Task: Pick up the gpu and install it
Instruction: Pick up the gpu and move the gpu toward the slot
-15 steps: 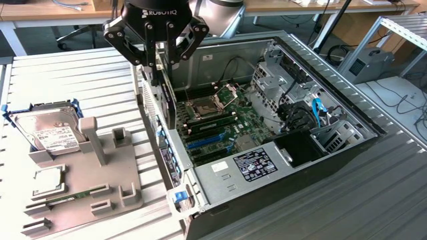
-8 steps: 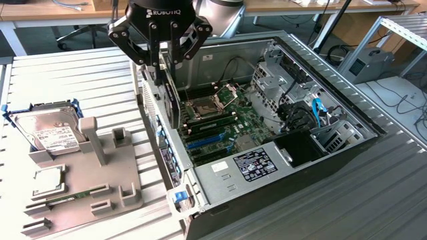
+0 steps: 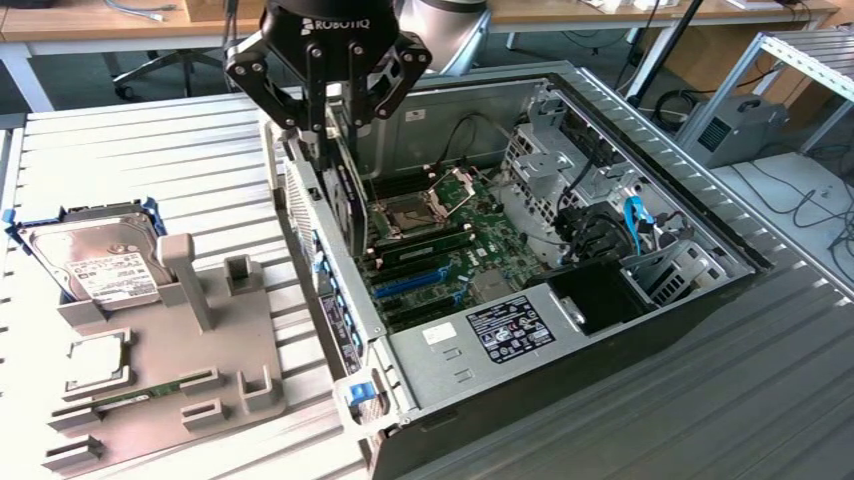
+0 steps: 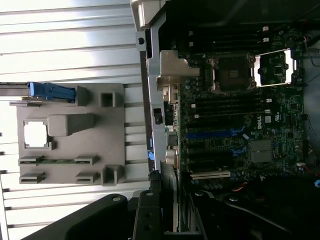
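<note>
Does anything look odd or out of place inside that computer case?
The CPU socket looks empty, its metal retention lid flipped open. Otherwise nothing stands out; the gripper holds the gpu on edge.

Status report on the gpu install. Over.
Gripper shut on gpu, card upright. Hanging inside open case over motherboard. Rear wall close alongside.
</note>
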`<state>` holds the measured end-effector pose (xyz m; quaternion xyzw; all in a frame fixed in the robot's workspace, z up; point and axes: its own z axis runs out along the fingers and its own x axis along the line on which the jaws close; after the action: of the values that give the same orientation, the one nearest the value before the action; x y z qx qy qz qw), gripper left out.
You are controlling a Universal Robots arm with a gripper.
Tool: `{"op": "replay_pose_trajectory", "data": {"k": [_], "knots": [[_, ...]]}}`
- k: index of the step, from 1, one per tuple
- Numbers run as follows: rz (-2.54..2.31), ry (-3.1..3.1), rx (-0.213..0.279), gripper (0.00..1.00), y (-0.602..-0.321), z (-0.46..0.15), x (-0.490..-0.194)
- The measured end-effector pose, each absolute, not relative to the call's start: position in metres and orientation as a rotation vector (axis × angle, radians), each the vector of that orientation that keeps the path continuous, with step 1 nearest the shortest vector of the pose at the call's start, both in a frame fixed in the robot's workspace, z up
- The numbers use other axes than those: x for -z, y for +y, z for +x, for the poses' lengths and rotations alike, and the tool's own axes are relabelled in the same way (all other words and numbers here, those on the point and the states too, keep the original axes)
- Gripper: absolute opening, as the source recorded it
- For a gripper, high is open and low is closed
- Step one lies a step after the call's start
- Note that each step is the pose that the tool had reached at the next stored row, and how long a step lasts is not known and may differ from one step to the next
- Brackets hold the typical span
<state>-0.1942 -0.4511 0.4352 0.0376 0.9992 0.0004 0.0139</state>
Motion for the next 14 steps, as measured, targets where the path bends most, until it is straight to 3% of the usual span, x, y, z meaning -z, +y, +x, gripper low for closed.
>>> {"op": "replay_pose_trajectory", "data": {"k": [14], "knots": [[0.117, 3.112, 0.002, 0.26, -0.4511, -0.1844, -0.4352]]}}
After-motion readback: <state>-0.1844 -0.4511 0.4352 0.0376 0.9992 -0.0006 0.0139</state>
